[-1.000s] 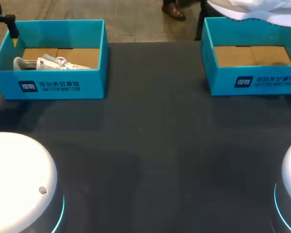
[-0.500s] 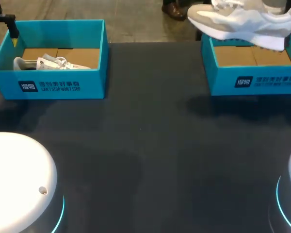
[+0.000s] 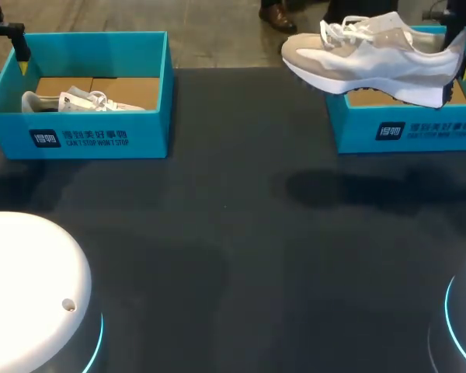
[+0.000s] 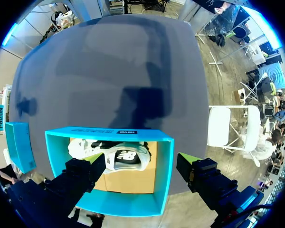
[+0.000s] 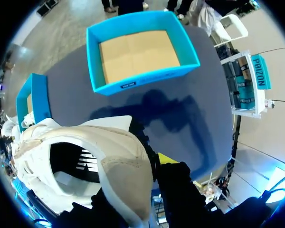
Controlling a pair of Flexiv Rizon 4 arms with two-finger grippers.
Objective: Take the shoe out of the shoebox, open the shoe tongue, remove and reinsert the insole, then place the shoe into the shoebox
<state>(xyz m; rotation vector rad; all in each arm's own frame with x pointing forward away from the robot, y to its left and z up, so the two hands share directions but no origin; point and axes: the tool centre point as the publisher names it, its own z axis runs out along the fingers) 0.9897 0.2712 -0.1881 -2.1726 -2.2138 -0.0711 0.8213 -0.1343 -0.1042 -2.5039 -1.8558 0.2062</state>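
A white and beige shoe (image 3: 365,58) hangs in the air over the front left corner of the right blue shoebox (image 3: 404,128), toe pointing left. My right gripper (image 3: 460,66) is shut on its heel; in the right wrist view the heel collar of the shoe (image 5: 118,161) sits between the fingers of this gripper (image 5: 152,159). Below it, the right shoebox (image 5: 137,52) shows only its cardboard floor. A second white shoe (image 3: 78,101) lies in the left blue shoebox (image 3: 85,136). My left gripper (image 3: 19,54) hovers over that box's far left corner, and this gripper (image 4: 140,166) is open wide above the second shoe (image 4: 116,154).
The dark table (image 3: 241,249) stretches between the two boxes and towards the front. My arms' white bases (image 3: 31,287) stand at the two front corners. The shoe's shadow (image 3: 349,186) falls in front of the right box.
The right gripper has brought the shoe to the left, from the far right edge into full view over the right box. The left arm has stayed put.
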